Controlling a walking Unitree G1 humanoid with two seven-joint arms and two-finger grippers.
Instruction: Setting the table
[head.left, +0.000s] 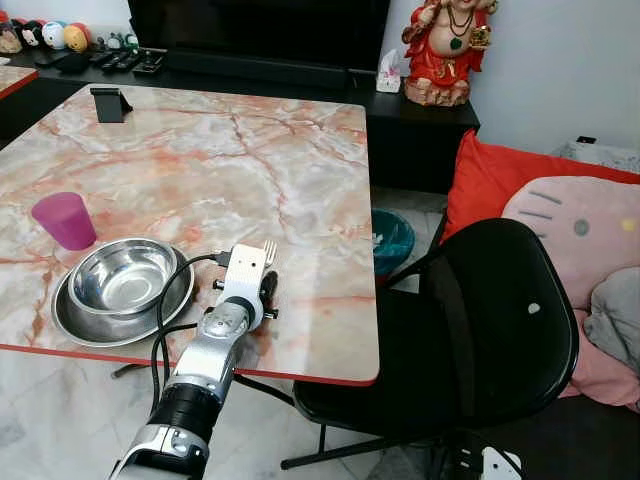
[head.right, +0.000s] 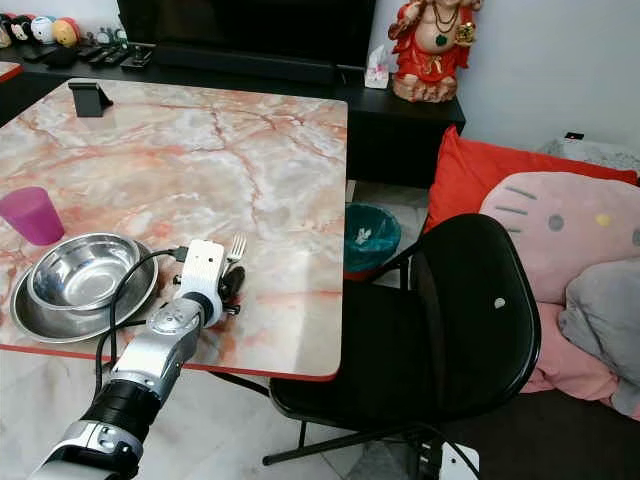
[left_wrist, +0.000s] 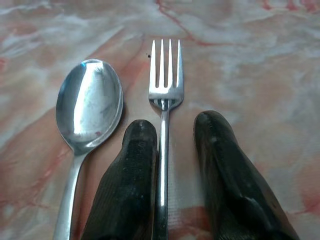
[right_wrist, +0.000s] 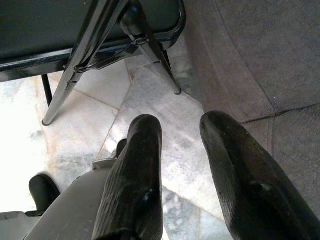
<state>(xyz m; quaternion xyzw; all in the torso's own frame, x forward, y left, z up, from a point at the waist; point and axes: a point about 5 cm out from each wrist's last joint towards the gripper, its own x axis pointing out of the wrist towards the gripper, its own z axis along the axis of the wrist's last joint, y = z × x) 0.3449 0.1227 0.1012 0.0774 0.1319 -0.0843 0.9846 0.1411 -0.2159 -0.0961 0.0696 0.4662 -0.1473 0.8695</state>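
Note:
A steel fork and a spoon lie side by side on the marble table, to the right of a steel bowl nested in a steel plate. A pink cup stands behind the bowl. My left gripper rests low over the table, open. The fork's handle runs between its fingers, against one finger and apart from the other. From the head, the fork's tines show beyond the wrist. My right gripper hangs open above the floor.
A black chair stands at the table's right side, with red and pink cushions behind it. A teal bin sits on the floor past the table edge. A small black stand is at the table's far side.

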